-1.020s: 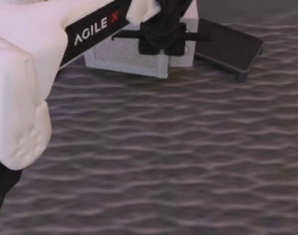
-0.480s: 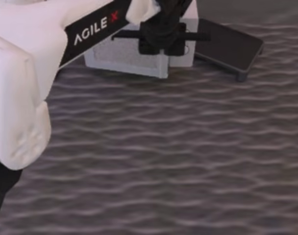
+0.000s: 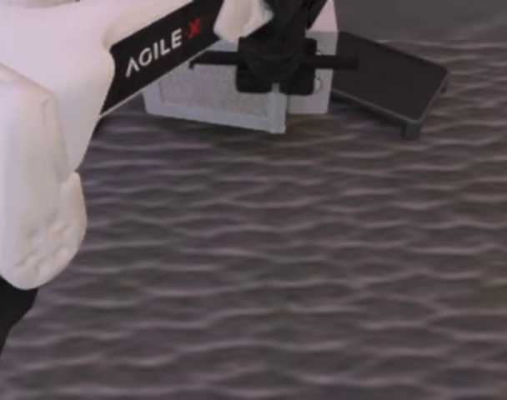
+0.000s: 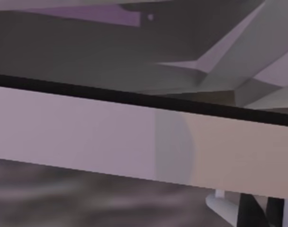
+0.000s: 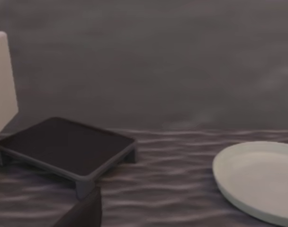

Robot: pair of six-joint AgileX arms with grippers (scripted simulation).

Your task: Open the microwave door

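Microwave door [image 3: 216, 96]: rigid hinged panel, mesh window, at 12 o'clock of table on microwave [image 3: 316, 96]; free edge swung slightly out. Likely light, smooth; take hold at free right edge. Left gripper [image 3: 274, 79] there; finger state undeterminable. Black tray [image 3: 391, 79] at 1 o'clock.

Microwave [image 3: 237, 100] at the table's [image 3: 278, 275] far edge, left of centre. Tray [image 3: 391, 79] just right of it. Left gripper [image 3: 276, 79] over the microwave door's [image 3: 208, 98] right end.
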